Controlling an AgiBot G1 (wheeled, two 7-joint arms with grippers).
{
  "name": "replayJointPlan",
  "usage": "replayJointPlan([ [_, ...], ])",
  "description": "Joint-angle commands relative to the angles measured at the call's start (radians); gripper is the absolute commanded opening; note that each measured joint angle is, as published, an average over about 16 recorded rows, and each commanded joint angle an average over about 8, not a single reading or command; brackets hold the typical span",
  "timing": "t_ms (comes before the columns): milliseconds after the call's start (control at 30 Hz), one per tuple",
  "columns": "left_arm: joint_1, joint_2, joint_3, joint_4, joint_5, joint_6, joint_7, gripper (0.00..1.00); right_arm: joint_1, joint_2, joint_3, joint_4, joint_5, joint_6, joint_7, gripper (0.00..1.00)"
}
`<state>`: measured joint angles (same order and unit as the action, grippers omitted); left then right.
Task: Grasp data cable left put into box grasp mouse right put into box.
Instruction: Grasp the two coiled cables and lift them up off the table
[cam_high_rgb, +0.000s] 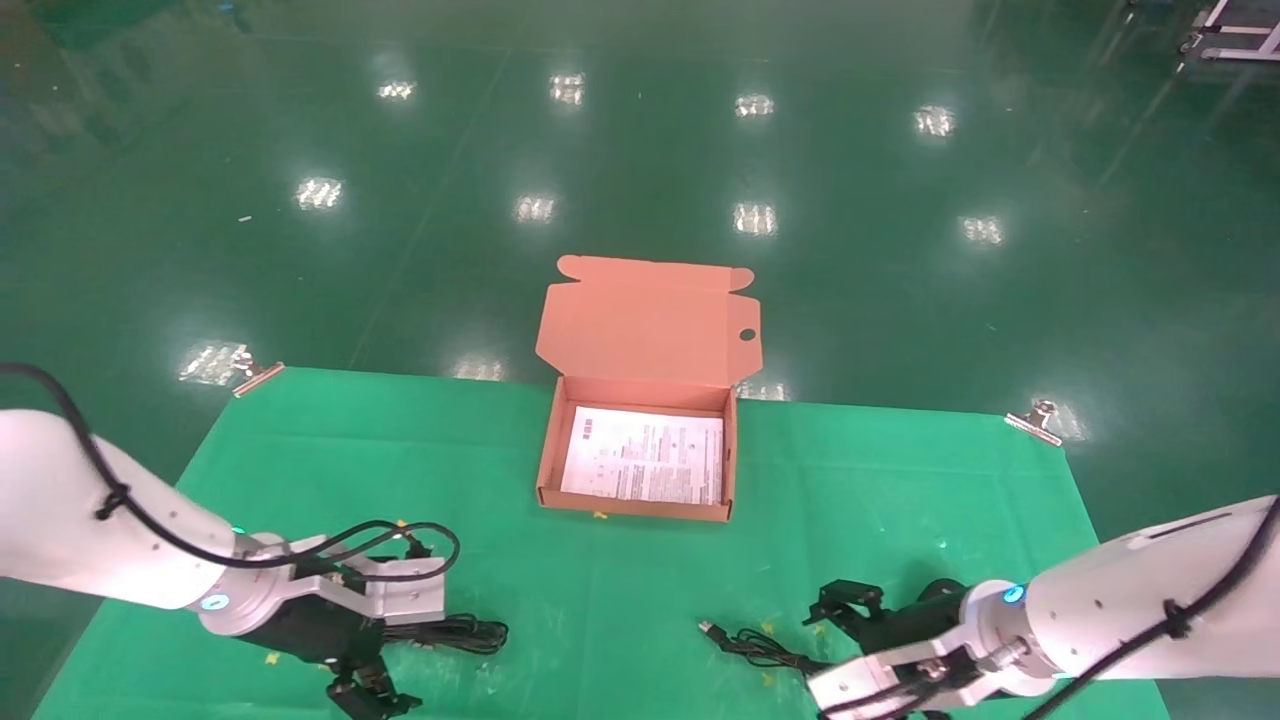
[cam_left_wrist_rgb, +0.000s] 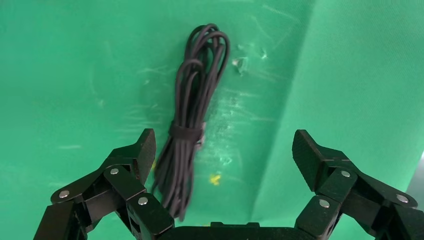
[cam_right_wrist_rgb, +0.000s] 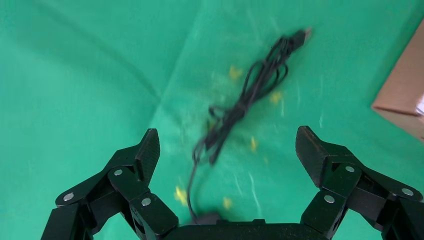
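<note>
My left end effector (cam_left_wrist_rgb: 222, 155) hangs wide open and empty over the data cable (cam_left_wrist_rgb: 192, 125) on the near-left worktop (cam_high_rgb: 850, 520); I should straddle its tied waist, then close. My right end effector (cam_right_wrist_rgb: 227, 155) waits, open.

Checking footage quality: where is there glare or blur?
Head view: bright lamp glare spots on the glossy floor behind the box. Right wrist view: the mouse cord is motion-smeared. Left wrist view: the data cable looks sharp.
</note>
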<state>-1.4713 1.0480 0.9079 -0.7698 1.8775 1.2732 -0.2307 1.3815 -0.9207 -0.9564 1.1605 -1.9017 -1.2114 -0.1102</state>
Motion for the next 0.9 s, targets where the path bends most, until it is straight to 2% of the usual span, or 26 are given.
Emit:
replayJointPlan([
  [33, -0.004, 0.019, -0.003, 0.065, -0.006, -0.015, 0.020, 1.00, -0.004, -0.022, 0.005, -0.044, 0.014, 0.009, 0.019, 1.00],
  [433, -0.030, 0.091, -0.005, 0.280, 0.002, -0.108, 0.152, 1.00, 0.020, -0.137, -0.006, -0.278, -0.009, 0.071, -0.033, 1.00],
  [467, -0.033, 0.095, -0.004, 0.292, 0.003, -0.114, 0.160, 0.98, 0.020, -0.143, -0.007, -0.290, -0.012, 0.076, -0.038, 1.00],
  [500, -0.035, 0.100, -0.003, 0.304, 0.006, -0.119, 0.168, 0.91, 0.020, -0.148, -0.009, -0.301, -0.016, 0.082, -0.043, 0.95],
  [700, -0.044, 0.123, 0.004, 0.357, 0.019, -0.140, 0.200, 0.16, 0.016, -0.165, -0.015, -0.345, -0.028, 0.108, -0.068, 0.20],
  [733, -0.044, 0.125, 0.005, 0.362, 0.021, -0.143, 0.203, 0.06, 0.014, -0.167, -0.016, -0.350, -0.029, 0.111, -0.070, 0.08],
  [767, -0.044, 0.127, 0.006, 0.366, 0.022, -0.144, 0.205, 0.00, 0.014, -0.168, -0.016, -0.353, -0.030, 0.114, -0.071, 0.00],
  [900, -0.045, 0.130, 0.007, 0.372, 0.024, -0.147, 0.207, 0.00, 0.011, -0.169, -0.017, -0.357, -0.032, 0.118, -0.073, 0.00],
])
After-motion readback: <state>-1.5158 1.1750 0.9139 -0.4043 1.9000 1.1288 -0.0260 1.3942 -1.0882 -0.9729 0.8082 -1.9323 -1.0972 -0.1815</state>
